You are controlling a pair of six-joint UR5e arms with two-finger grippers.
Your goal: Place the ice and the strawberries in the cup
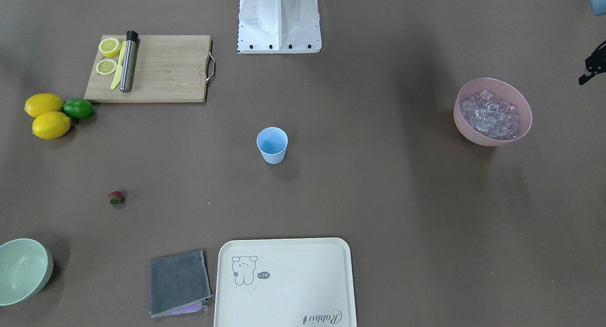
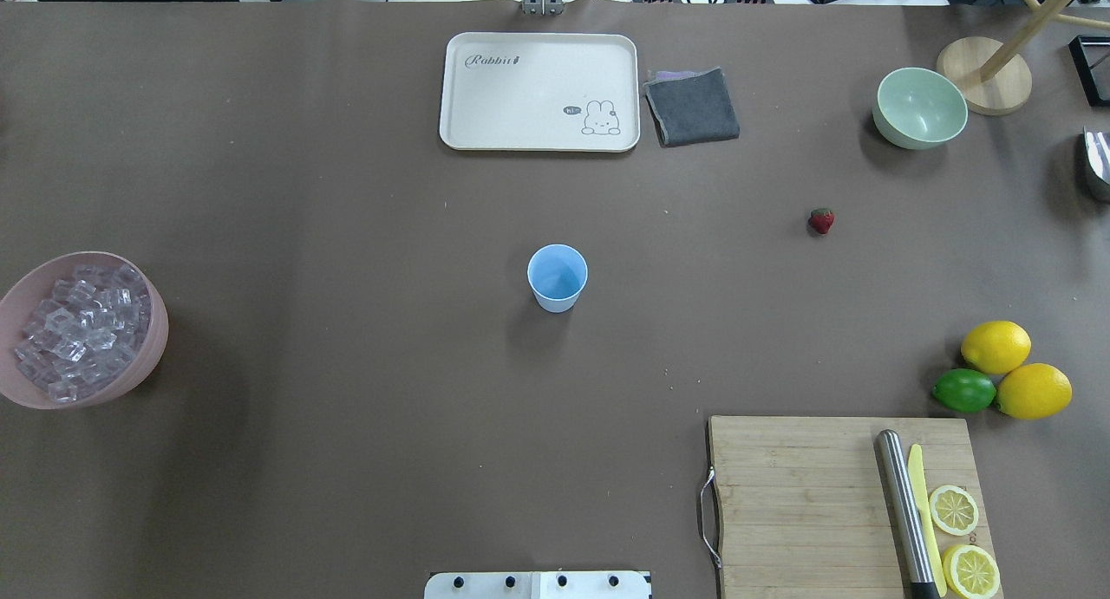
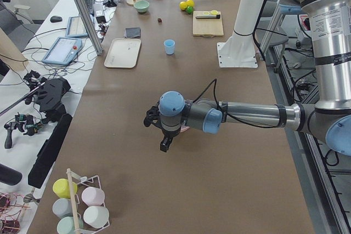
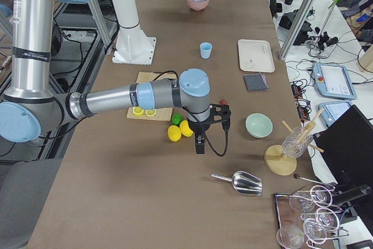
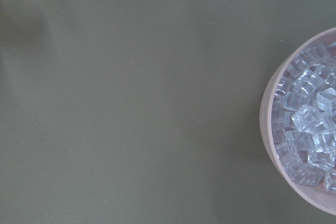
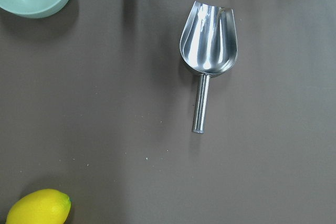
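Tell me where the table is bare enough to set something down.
Widest bare stretch: between the pink bowl and the cup. Also bare between cup and tray, and between cup and strawberry. Crowded at the cutting board, with lemons and lime beside it.

Overhead cam sits behind the robot's base, looking forward and down at the table. Front cam faces back from across it, so everything's flipped. Both catch the cup mid-table. Side cams shoot along the table from each end. Wrist cams look straight down, close: left over the pink bowl, right over the scoop.
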